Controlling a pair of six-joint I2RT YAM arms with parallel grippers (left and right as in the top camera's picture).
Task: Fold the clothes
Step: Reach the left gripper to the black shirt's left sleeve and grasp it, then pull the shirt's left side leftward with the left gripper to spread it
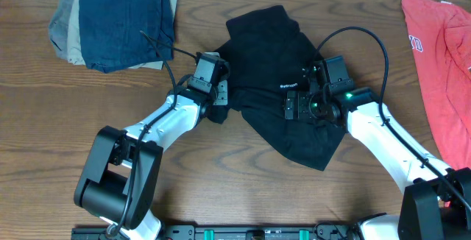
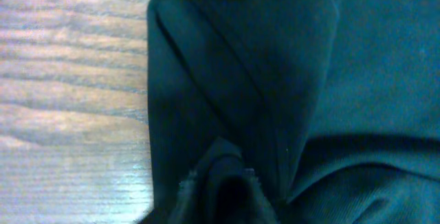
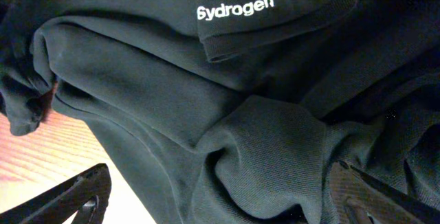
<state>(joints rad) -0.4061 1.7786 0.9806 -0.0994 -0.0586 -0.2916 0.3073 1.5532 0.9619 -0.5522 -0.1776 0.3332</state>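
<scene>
The clothes, a crumpled black T-shirt (image 1: 280, 63), lie in the middle of the table, with white lettering (image 3: 235, 7) showing on a hem. My left gripper (image 1: 218, 111) is at the shirt's left edge. In the left wrist view it (image 2: 221, 189) is shut on a pinched fold of the black fabric (image 2: 275, 66). My right gripper (image 1: 292, 107) is over the middle of the shirt. In the right wrist view it (image 3: 227, 203) is open, one finger (image 3: 69, 200) at each side of a raised ridge of cloth (image 3: 172, 80).
A stack of dark blue, tan and grey folded garments (image 1: 118, 19) lies at the back left. A red T-shirt (image 1: 441, 56) lies along the right edge. Bare wooden table (image 2: 69, 80) shows left of the shirt.
</scene>
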